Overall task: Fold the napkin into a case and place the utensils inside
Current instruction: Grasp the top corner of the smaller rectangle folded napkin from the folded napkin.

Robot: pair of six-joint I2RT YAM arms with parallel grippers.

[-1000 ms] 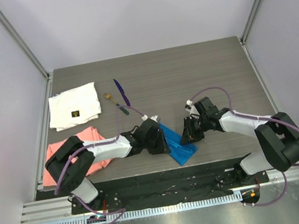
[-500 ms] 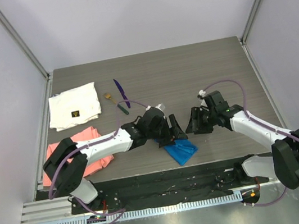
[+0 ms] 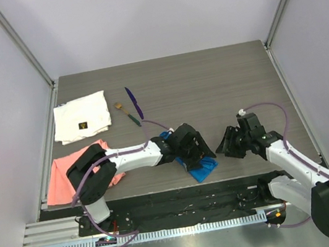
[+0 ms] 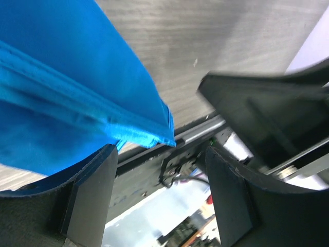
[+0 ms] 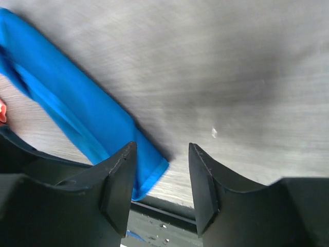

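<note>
The napkin lies close to the near edge of the table, folded into a long thin strip. The left gripper hangs right over the napkin and hides its middle. Its fingers are wide apart with nothing between them. The right gripper is just beside the napkin on the right and does not touch it. Its fingers are partly apart and hold nothing. I think both are free because the fold lies flat by itself.

Well to the left of the napkin is a pink cloth. Farther back and left of the napkin lie the purple utensil and the green-handled utensil, side by side, not yet inside. A white cloth lies beyond them.

Only the top view shows the utensils. The left wrist view shows the napkin's stacked layers, which the top view shows less clearly. The right wrist view shows its corner by the table edge.
</note>
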